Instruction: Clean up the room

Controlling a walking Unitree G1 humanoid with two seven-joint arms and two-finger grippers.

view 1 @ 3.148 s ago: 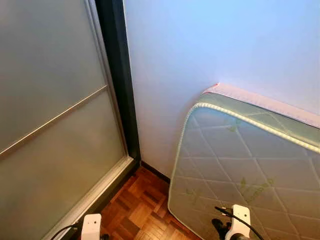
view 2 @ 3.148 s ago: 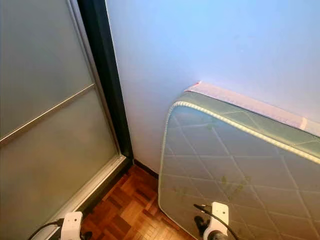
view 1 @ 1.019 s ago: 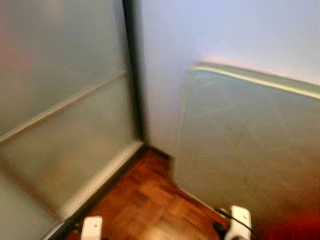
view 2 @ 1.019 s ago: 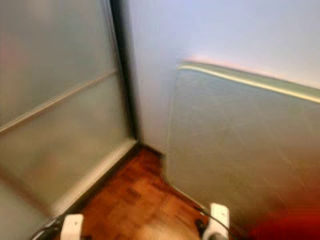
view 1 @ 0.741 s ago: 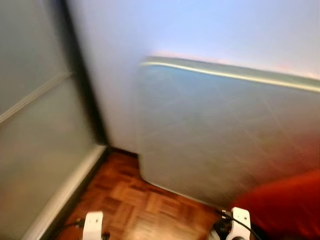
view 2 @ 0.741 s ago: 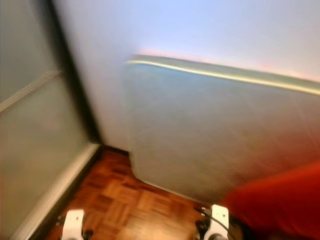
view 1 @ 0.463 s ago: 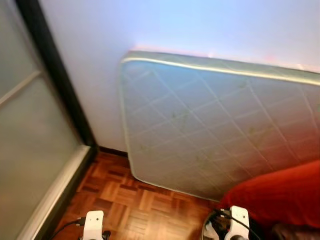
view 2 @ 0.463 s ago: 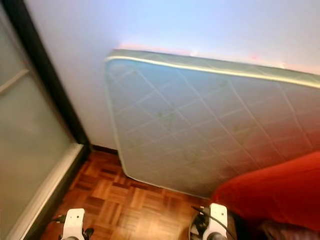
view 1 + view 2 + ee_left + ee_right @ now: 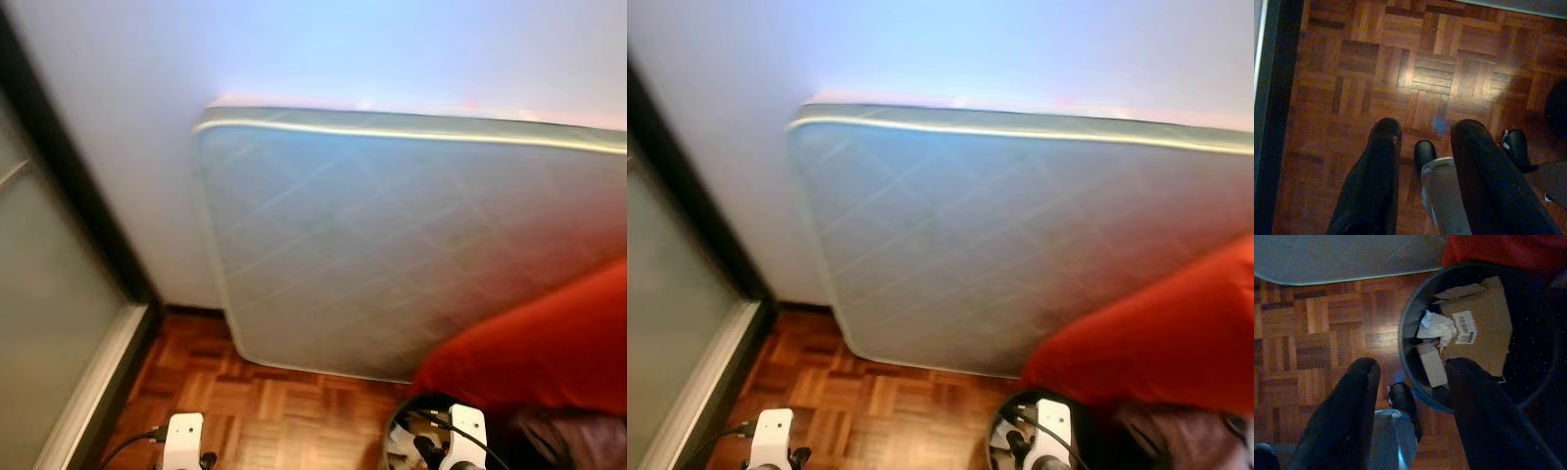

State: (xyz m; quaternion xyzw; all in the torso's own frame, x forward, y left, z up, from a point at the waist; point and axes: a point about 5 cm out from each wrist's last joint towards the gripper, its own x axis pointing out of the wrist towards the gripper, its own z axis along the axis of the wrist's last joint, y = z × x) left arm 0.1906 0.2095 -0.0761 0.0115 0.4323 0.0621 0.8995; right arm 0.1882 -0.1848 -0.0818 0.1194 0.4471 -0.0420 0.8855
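A round dark waste bin stands on the parquet floor, holding torn cardboard, a small box and crumpled white paper. My right gripper hangs open just above the bin's near rim, nothing between its fingers. My left gripper hangs open over bare parquet, empty, with my own leg and foot below it. In the eye views both wrists sit at the bottom edge, and the bin is under the right one.
A quilted mattress leans on the pale wall ahead. A red cushion or blanket bulges at the right above the bin. A frosted sliding door with a black frame closes the left. Parquet lies between.
The camera has swung to the right: the door slid out to the left edge, and the red cushion and the bin came into view. Both arms have swung round with the camera, at about the same height.
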